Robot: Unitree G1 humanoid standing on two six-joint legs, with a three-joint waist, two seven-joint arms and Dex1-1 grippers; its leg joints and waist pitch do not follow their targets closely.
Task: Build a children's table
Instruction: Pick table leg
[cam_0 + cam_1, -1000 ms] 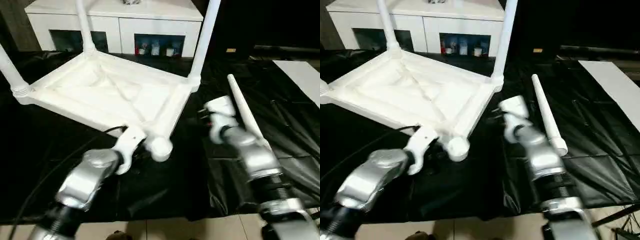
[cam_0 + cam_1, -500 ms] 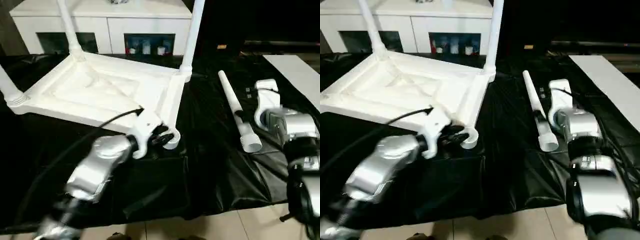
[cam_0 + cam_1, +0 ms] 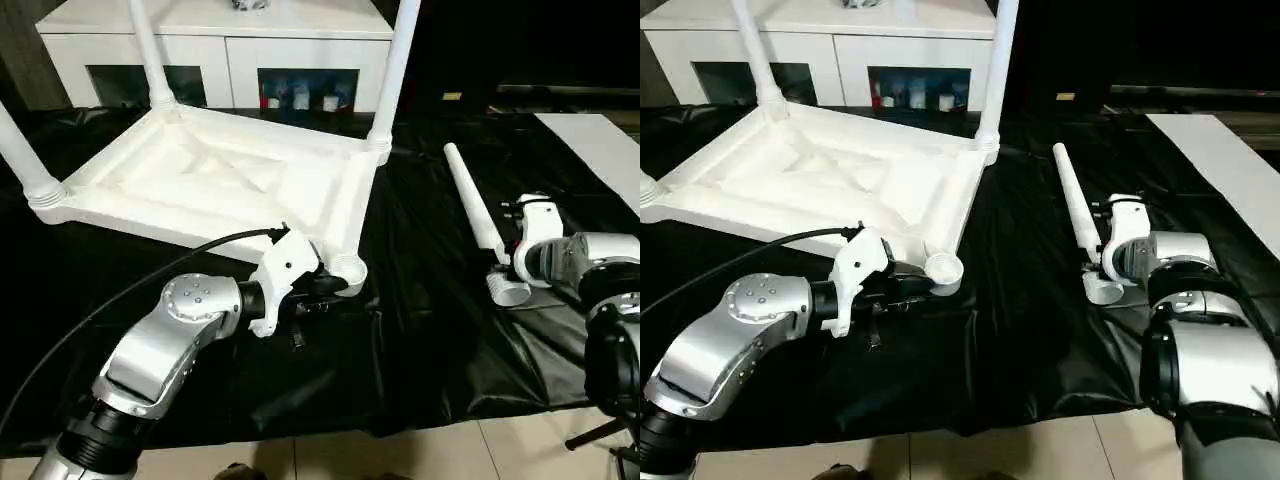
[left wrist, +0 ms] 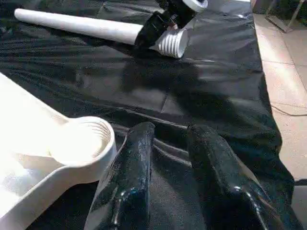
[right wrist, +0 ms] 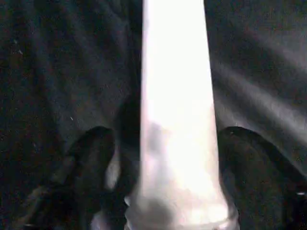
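i see the white tabletop (image 3: 215,180) lying upside down on the black sheet (image 3: 420,330), ribbed underside up, with three legs standing upright from its corner sockets: one at the far left corner (image 3: 145,50), one at the far right corner (image 3: 392,70) and one at the near left corner (image 3: 22,150). the near right socket (image 4: 79,141) is empty, its threaded bore open to view.

my left pincer (image 4: 168,143) sits low over the sheet just beside that empty socket, its two black fingers (image 4: 132,167) parted by a narrow gap with nothing between them.

the fourth leg (image 3: 475,215) lies loose on the sheet to the right of the tabletop, well apart from it, narrow tip pointing away from me and threaded thick end (image 4: 173,42) nearest me.

my right pincer (image 5: 177,167) is at that thick end, one black finger on each side of the leg; in the right wrist view the fingers (image 5: 93,163) straddle the white shaft with dark gaps showing between pads and plastic, so i read them as spread around the leg rather than closed on it.

behind the tabletop stands a white cabinet (image 3: 225,40) with glass-fronted compartments, and a pale floor (image 3: 400,455) shows at the sheet's near edge.
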